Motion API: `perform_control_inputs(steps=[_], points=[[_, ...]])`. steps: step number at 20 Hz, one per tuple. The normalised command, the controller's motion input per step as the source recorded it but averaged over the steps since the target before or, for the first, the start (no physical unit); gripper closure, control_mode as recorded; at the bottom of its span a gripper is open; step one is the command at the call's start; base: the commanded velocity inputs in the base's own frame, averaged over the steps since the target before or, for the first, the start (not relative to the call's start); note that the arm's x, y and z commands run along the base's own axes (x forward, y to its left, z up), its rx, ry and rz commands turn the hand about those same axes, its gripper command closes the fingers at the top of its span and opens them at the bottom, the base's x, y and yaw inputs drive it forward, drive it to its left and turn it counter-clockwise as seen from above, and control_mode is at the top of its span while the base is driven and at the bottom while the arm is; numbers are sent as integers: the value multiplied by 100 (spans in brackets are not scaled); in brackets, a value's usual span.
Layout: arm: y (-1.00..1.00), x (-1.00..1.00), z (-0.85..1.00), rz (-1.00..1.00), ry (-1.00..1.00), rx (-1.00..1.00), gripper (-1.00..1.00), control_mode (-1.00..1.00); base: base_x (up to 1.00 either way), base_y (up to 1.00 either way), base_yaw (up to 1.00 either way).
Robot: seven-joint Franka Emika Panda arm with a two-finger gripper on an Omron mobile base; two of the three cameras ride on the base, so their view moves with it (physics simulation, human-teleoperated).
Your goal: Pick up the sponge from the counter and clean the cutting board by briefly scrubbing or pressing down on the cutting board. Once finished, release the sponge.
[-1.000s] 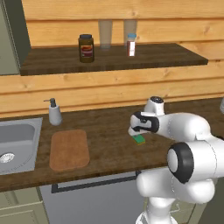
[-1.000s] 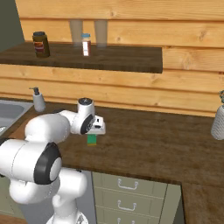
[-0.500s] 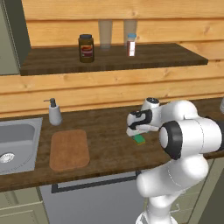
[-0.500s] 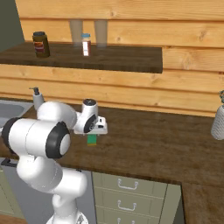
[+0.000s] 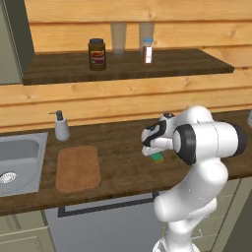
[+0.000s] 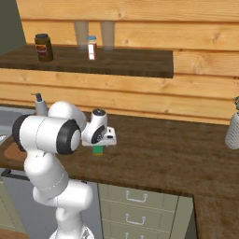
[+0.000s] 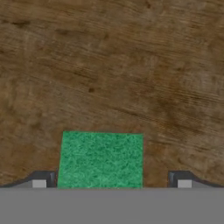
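The sponge (image 7: 100, 159) lies green side up on the dark wood-grain counter (image 7: 113, 65). My gripper (image 7: 111, 183) hangs right above it, open, with one dark fingertip (image 7: 39, 181) on each side of the sponge and apart from it. From the base views, the gripper (image 5: 153, 149) points down over the sponge (image 5: 157, 157), whose yellow layer shows at its edge (image 6: 98, 150). The light brown cutting board (image 5: 78, 168) lies flat on the counter well to the left of the sponge, near the sink.
A grey metal sink (image 5: 15, 162) is set into the counter at the far left, with a soap dispenser (image 5: 61, 126) behind the board. A shelf (image 5: 128, 64) above bears a jar (image 5: 97, 54) and a small bottle (image 5: 147, 50). A vase (image 6: 233, 128) stands far right.
The hand has come down a little over the sponge and the arm's upper links have swung round. The jaws stay open and the sponge has not moved.
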Motion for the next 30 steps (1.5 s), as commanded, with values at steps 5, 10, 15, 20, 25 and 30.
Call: perform_control_inputs(steps=[5, 10, 15, 20, 25, 30], points=[[0, 13, -25, 3, 2, 0, -100, -100, 0, 0, 0], [0, 7, -21, 0, 0, 0, -100, -100, 0, 0, 0], [0, 3, -22, 0, 0, 0, 100, -100, 0, 0, 0], [0, 0, -8, 0, -1, 0, 100, -100, 0, 0, 0], [8, 0, 4, 0, -3, 0, 100, -100, 0, 0, 0], [26, -2, 33, 0, 0, 2, 100, -100, 0, 0, 0]])
